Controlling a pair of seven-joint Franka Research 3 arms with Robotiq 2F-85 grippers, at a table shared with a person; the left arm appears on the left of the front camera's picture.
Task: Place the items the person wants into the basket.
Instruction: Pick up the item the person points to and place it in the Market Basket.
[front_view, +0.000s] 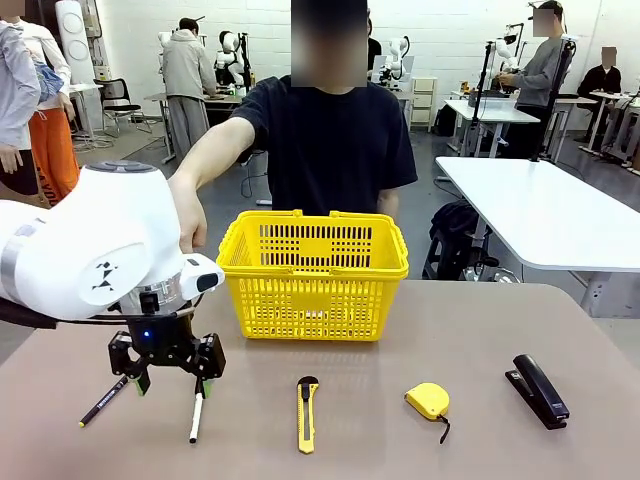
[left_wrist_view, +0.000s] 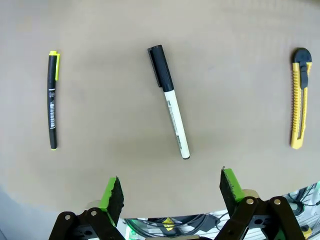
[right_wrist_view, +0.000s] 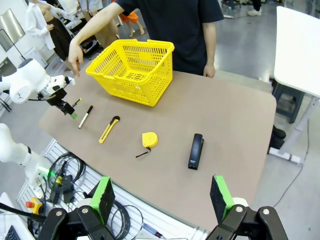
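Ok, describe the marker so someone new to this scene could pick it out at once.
Start at the yellow basket; a row of tools lies between it and the robot. The marker is second from the robot's left, below the open left gripper. Unlike the black pen beside it, it has a white barrel and a black cap.

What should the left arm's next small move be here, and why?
Probably lower the open left gripper onto the marker. It lies untouched on the table, just ahead of the jaws in the left wrist view, and the person's hand seems to point down toward that end.
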